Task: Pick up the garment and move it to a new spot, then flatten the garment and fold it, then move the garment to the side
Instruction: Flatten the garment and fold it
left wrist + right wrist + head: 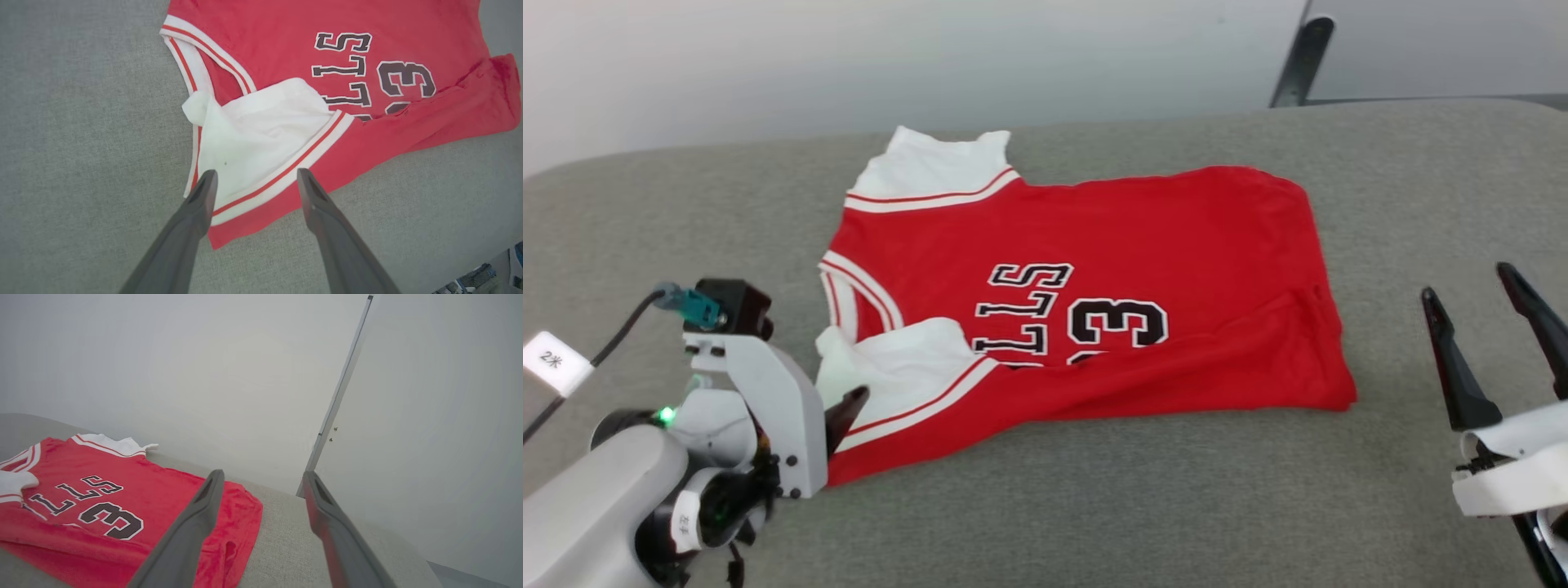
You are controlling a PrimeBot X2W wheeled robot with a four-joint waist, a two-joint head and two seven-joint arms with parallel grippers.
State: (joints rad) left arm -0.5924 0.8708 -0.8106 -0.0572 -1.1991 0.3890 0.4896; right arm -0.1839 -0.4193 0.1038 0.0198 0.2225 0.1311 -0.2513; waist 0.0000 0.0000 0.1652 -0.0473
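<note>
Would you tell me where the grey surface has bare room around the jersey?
The grey surface is bare in front of the garment and between its hem and the right gripper. Crowded: left gripper over the white sleeve.

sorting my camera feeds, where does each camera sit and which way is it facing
left wrist: on the left arm, looking down at the white sleeve of the shirt; left gripper open toward it
right wrist: on the right arm, looking low across the grey cushion to the wall; right gripper open
head: on the head, looking down at the cushion; both grippers at the lower corners
shared: all three show the shirt's print
</note>
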